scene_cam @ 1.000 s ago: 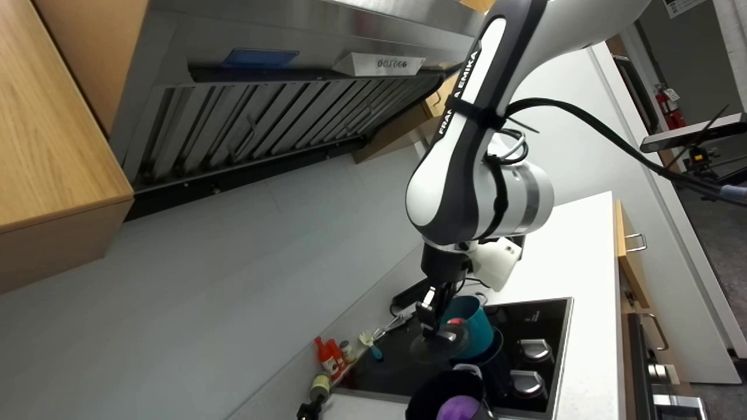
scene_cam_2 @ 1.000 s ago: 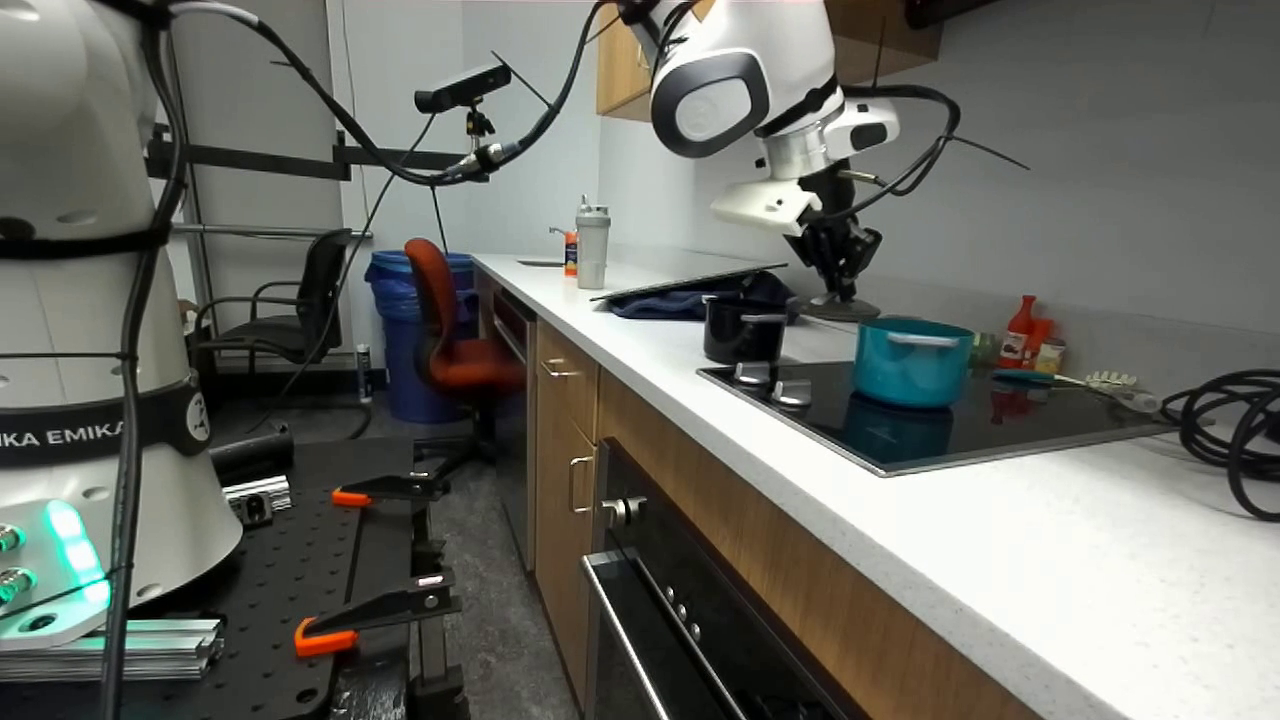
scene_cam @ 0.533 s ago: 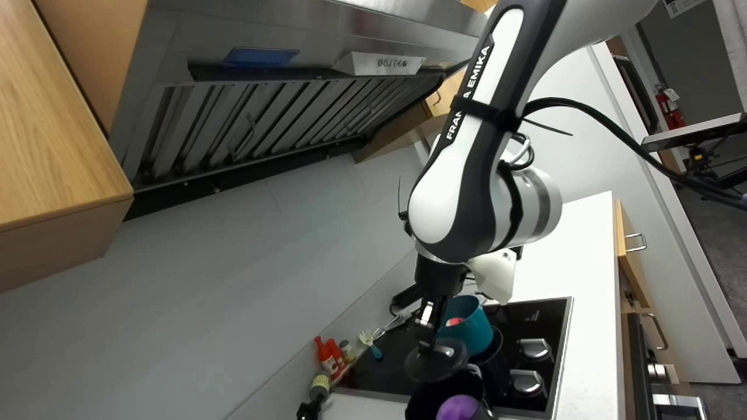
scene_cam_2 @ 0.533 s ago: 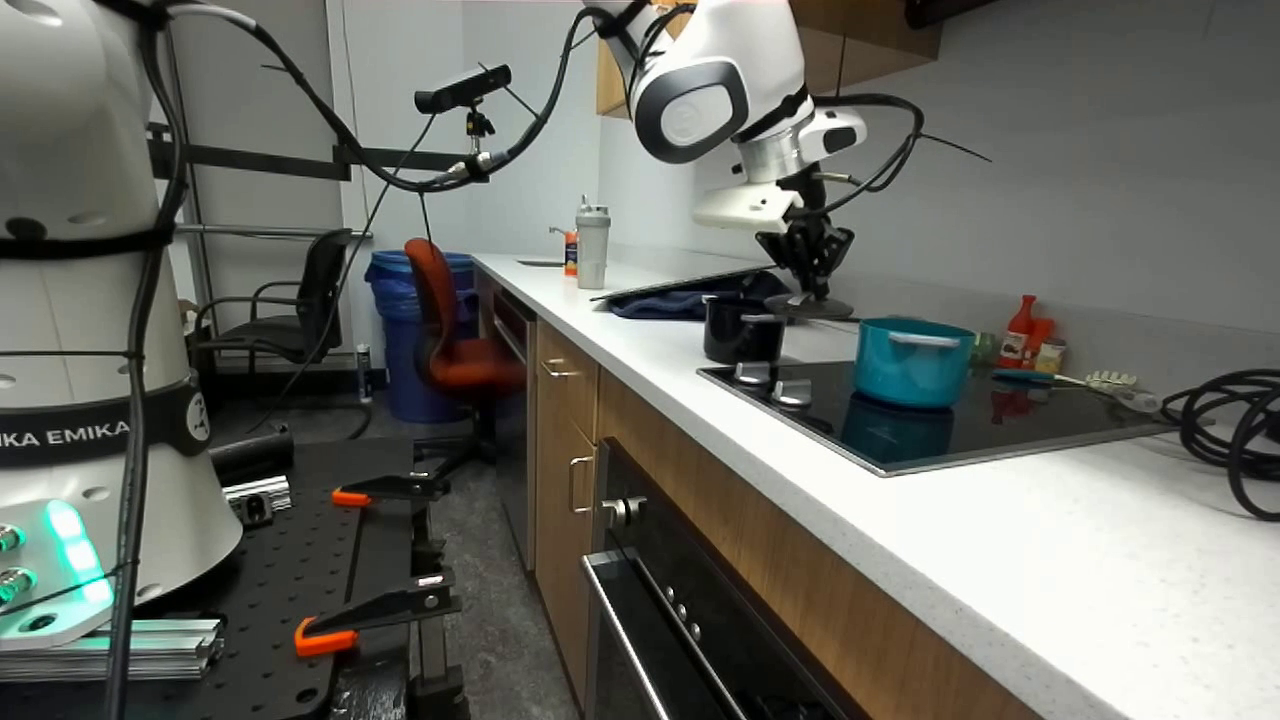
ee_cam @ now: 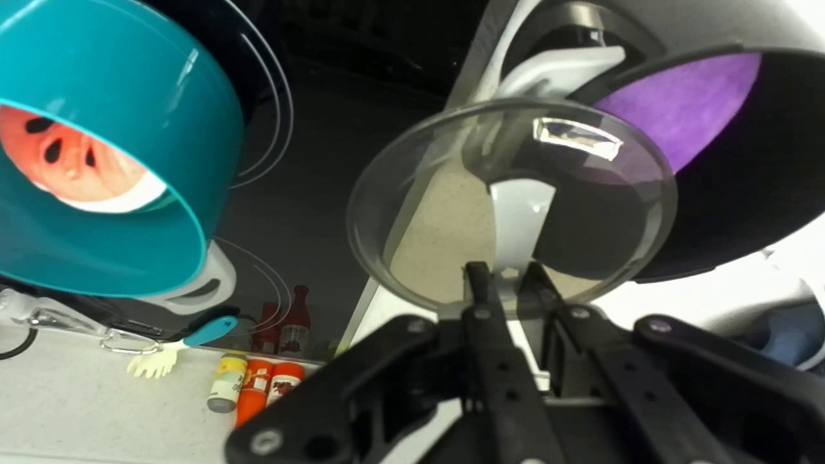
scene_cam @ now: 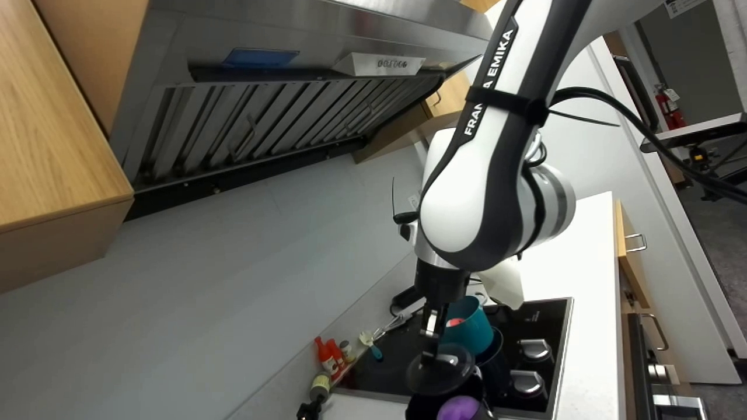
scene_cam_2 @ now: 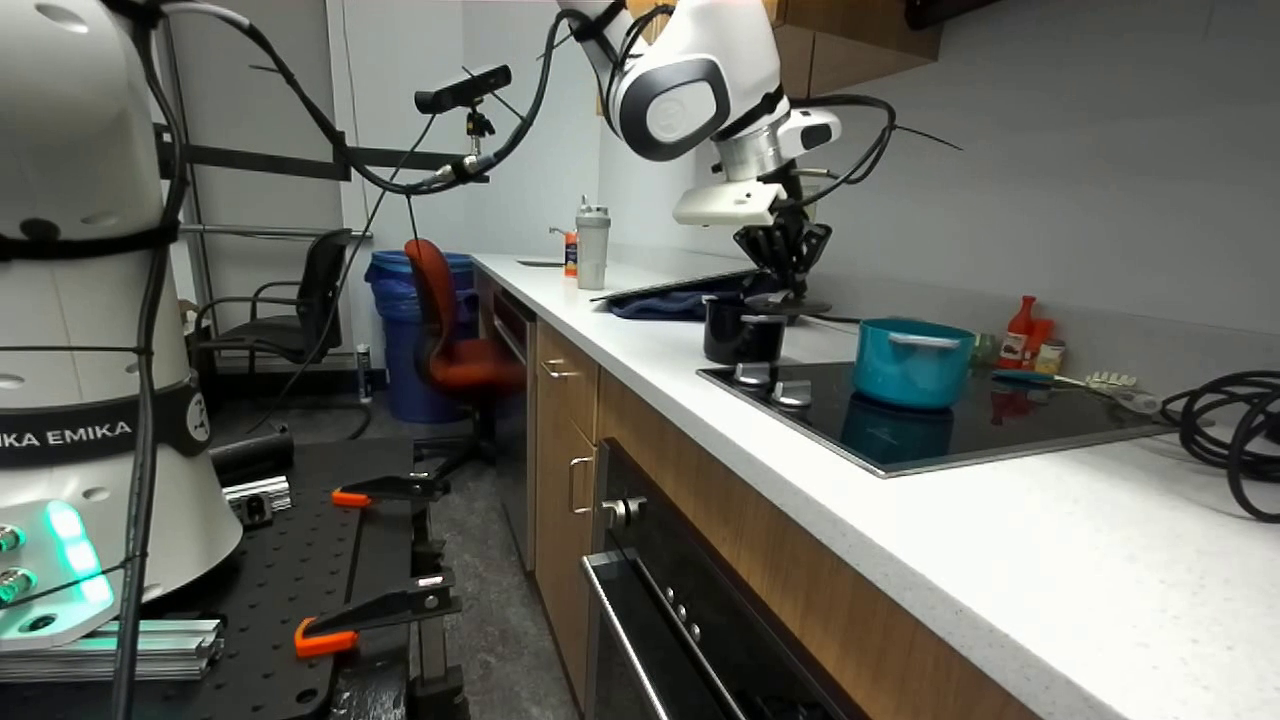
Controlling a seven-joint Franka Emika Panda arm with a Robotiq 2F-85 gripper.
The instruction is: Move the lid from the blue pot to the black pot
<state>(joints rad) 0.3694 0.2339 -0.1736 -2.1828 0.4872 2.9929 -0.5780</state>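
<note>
Holds the lid point(ee_cam: 583, 212) by its pale handle point(ee_cam: 521, 212), with the hand point(ee_cam: 508, 278) narrow and set close on both sides of it. Taking the black pot point(ee_cam: 764, 187) as landmark, holds the lid just beside its rim, on the side of the blue pot point(ee_cam: 161, 77). In the wrist view, overlaps with the see-through lid a part of the black pot's opening. Cannot tell there between touching and a small gap. In an exterior view, see the black pot upright on the counter point(scene_cam_2: 1000, 560), just beside the cooktop point(scene_cam_2: 1030, 430). Find the blue pot on the cooktop, near to the black pot and to the right of it there. Inside the black pot, notice a rounded purple thing point(ee_cam: 693, 103); inside the blue pot, a watermelon-like piece point(ee_cam: 67, 164). Well apart from the black pot, toward the wall point(scene_cam_2: 1100, 200), notice also red bottles point(scene_cam_2: 1017, 335).
</note>
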